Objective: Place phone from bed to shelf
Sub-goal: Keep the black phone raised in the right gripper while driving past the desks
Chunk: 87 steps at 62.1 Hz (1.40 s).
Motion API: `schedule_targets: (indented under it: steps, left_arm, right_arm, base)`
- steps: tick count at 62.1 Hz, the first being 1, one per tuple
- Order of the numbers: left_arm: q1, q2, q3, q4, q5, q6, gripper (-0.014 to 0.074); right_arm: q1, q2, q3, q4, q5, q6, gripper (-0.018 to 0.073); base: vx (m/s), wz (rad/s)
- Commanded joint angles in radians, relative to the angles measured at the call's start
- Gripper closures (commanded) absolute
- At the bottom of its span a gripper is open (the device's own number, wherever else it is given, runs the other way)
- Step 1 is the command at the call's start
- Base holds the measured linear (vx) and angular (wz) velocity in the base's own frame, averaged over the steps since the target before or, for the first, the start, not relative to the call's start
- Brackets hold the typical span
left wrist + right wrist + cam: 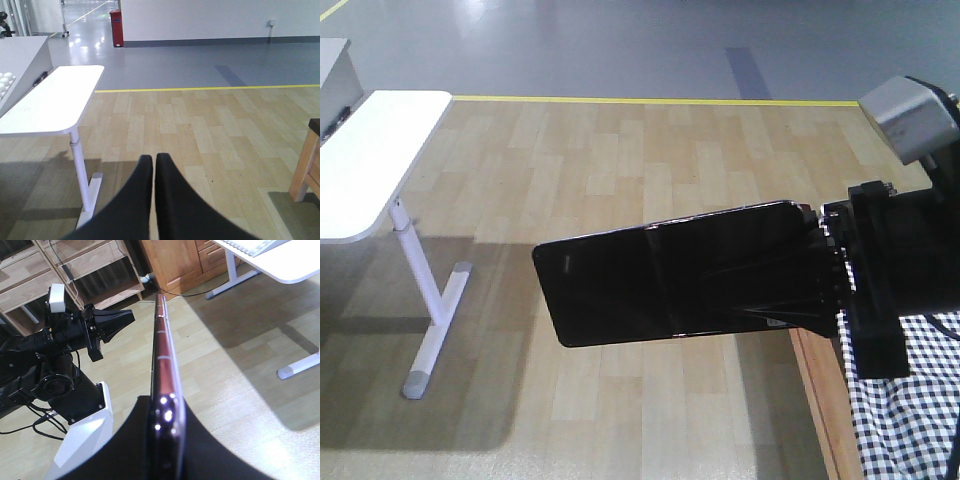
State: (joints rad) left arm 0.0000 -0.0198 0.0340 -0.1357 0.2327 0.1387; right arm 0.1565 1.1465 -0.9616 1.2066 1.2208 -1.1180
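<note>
One end of the glossy black rectangular phone (650, 285) sat hidden inside the clamped right fingers (136, 440); left fingers (135, 200) were pressed together.

The phone (660, 290) juts left from the right pincer (164, 406), bed (910, 420) beneath the pincer, table (370, 160) far left.

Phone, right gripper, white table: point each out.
phone (665, 285), front view, middle of its black face.
right gripper (165, 405), right wrist view, between its fingers, clamping the phone's edge.
white table (370, 150), front view, bare top.
</note>
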Motion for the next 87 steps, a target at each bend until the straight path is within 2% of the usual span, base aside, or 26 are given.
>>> schedule_targets:
  steps: [1,47,87]
  left_arm:
    - [-0.004,-0.006,0.002,-0.009,-0.073,-0.004,0.0596]
    - [-0.004,-0.006,0.002,-0.009,-0.073,-0.004,0.0596]
    - [-0.004,-0.006,0.002,-0.009,-0.073,-0.004,0.0596]
  right_arm:
    - [-0.003,-0.021,-0.026,0.092,0.070,-0.001,0.0564]
    - [-0.003,-0.021,-0.026,0.092,0.070,-0.001,0.0564]
    - [-0.003,-0.021,-0.026,0.092,0.070,-0.001,0.0564]
  base:
    - [0.14,-0.07]
    - [0.12,0.01]
    - [0.12,0.22]
